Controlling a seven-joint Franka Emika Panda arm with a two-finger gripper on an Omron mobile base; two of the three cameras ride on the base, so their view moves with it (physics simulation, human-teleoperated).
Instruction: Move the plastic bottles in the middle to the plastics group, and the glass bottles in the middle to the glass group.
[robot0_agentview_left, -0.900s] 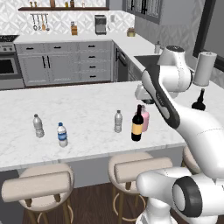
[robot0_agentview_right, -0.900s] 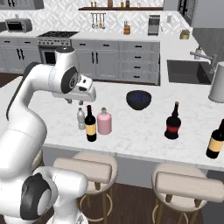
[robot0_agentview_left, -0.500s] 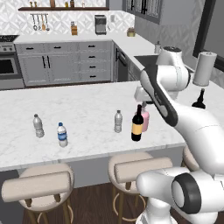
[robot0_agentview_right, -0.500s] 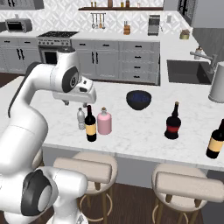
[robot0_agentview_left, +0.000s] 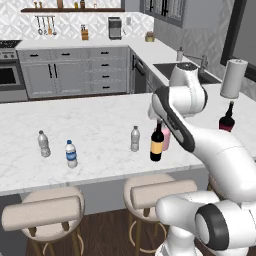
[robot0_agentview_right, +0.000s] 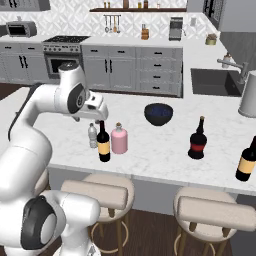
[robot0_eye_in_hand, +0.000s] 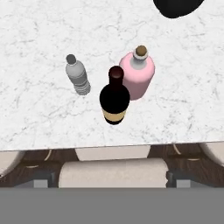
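Your fingers stand wide apart with nothing between them; the hand looks down from above on the middle cluster.

Working left to right across the marble counter (robot0_agentview_left: 95, 125) in the left base view, you have the plastics group first: a clear greyish water bottle (robot0_agentview_left: 44, 143) and just beside it a blue-labelled bottle (robot0_agentview_left: 71, 153), both upright and near the front edge. Well apart from them, in the middle, stands the small clear plastic bottle (robot0_agentview_left: 135, 138) with its dark grey cap. Just beside it is the tall dark wine bottle (robot0_agentview_left: 157, 143) with a yellowish label, and the pink bottle (robot0_agentview_left: 165, 140) stands close behind that, partly covered by the arm. From the hand view you can see all three upright and none touching.

Farther right in the right base view, you have a dark bowl (robot0_agentview_right: 158, 113) toward the back, then the black glass bottle (robot0_agentview_right: 198, 140) with a red label, then another yellow-labelled bottle (robot0_agentview_right: 246, 161) at the edge.
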